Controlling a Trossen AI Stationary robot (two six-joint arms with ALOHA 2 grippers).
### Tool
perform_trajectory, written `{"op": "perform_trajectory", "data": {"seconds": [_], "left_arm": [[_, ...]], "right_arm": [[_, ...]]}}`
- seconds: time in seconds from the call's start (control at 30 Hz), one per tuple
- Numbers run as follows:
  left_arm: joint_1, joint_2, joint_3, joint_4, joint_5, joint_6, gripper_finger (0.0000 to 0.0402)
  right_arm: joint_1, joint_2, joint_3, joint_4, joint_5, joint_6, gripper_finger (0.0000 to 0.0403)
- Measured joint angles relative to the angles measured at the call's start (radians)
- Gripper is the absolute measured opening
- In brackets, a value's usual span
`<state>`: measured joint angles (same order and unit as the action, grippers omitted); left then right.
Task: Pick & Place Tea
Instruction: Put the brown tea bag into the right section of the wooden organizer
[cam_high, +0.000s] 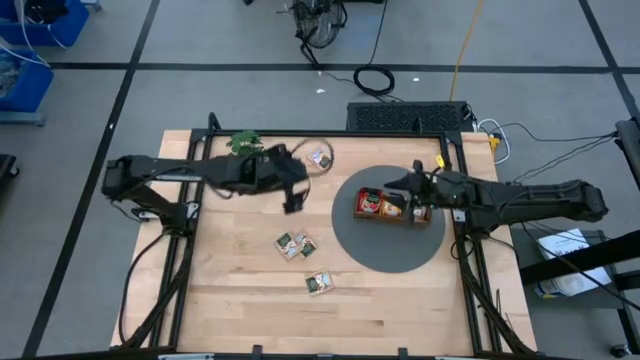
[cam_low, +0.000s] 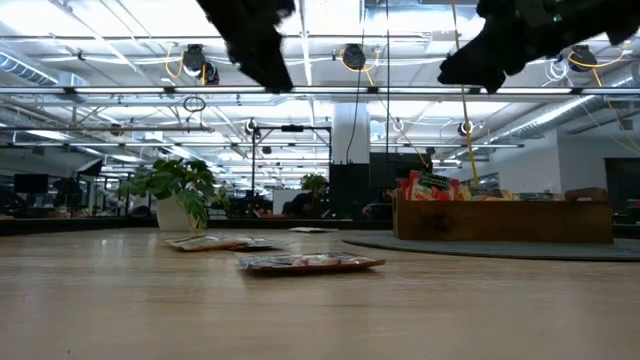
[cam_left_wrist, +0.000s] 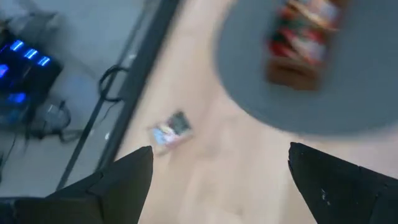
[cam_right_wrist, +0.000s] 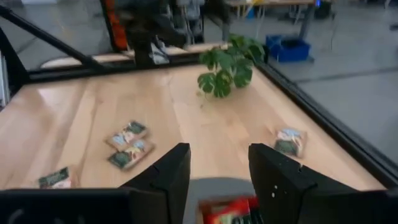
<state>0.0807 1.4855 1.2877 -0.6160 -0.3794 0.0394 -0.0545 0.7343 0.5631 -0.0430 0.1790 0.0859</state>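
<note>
Hovering above the back-left part of the pale wooden table (cam_high: 240, 300), the left end effector (cam_high: 292, 196) hung with its two dark fingers spread wide and nothing between them, which read as a readiness to come down over one of the loose sachets rather than a carry. Just behind that arm stood the small leafy green plant in its white pot (cam_high: 243, 143), out of the working lane, and near it a single white-green paper tea sachet (cam_high: 320, 156) lay flat close to the back edge. Toward the middle of the table a pair of touching white-green sachets (cam_high: 294, 244) lay flat, with one more sachet (cam_high: 320, 284) a little nearer the front, all well apart from the tray and apparently still waiting to be collected. Further right, the round grey mat (cam_high: 395, 255) carried the long brown wooden tray (cam_high: 392, 216), where red and orange-yellow sachets (cam_high: 373, 203) stood packed on edge, presumably so that many would fit. Over the tray's right end sat the right end effector (cam_high: 418, 190), its fingers partly parted and visibly empty in its wrist view, suggesting a sachet had just been let go there.
</note>
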Motion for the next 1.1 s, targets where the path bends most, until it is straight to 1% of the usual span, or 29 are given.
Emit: {"op": "perform_trajectory", "data": {"seconds": [0.07, 0.17, 0.23, 0.33, 0.4, 0.57, 0.67, 0.73, 0.8, 0.9, 0.97, 1.03, 1.1], "left_arm": [[0.047, 0.041, 0.004, 0.044, -0.012, -0.04, 0.0365], [0.118, 0.128, 0.032, 0.041, -0.002, -0.046, 0.0365], [0.18, 0.192, 0.063, 0.017, 0.063, -0.043, 0.0365], [0.275, 0.297, 0.134, -0.018, 0.209, -0.021, 0.0365], [0.327, 0.364, 0.186, -0.052, 0.264, -0.018, 0.0365], [0.421, 0.483, 0.316, -0.051, 0.295, -0.058, 0.0365], [0.455, 0.538, 0.384, -0.072, 0.402, -0.098, 0.0365], [0.464, 0.58, 0.431, -0.099, 0.443, -0.14, 0.0365], [0.461, 0.625, 0.479, -0.145, 0.435, -0.155, 0.0365], [0.447, 0.702, 0.548, -0.215, 0.391, -0.156, 0.0365], [0.433, 0.752, 0.591, -0.257, 0.346, -0.159, 0.0365], [0.421, 0.796, 0.634, -0.293, 0.276, -0.172, 0.0365], [0.415, 0.83, 0.673, -0.327, 0.235, -0.179, 0.0365]], "right_arm": [[0.004, -0.004, -0.063, 0.104, 0.001, -0.019, 0.0147], [0.004, 0.0, -0.148, 0.251, 0.002, -0.054, 0.0148], [0.004, 0.0, -0.193, 0.34, 0.002, -0.076, 0.0149], [0.004, -0.006, -0.238, 0.432, 0.002, -0.109, 0.015], [0.004, -0.006, -0.244, 0.452, 0.002, -0.128, 0.0148], [0.004, -0.007, -0.246, 0.451, 0.003, -0.151, 0.0146], [0.004, -0.007, -0.246, 0.452, 0.003, -0.159, 0.0148], [0.004, -0.007, -0.246, 0.452, 0.003, -0.163, 0.0148], [0.004, -0.007, -0.246, 0.453, 0.003, -0.178, 0.0147], [0.004, -0.007, -0.246, 0.458, 0.003, -0.181, 0.0146], [0.004, -0.007, -0.246, 0.459, 0.003, -0.181, 0.0146], [0.004, -0.007, -0.246, 0.458, 0.003, -0.181, 0.0145], [0.004, -0.007, -0.246, 0.458, 0.002, -0.18, 0.0144]]}}
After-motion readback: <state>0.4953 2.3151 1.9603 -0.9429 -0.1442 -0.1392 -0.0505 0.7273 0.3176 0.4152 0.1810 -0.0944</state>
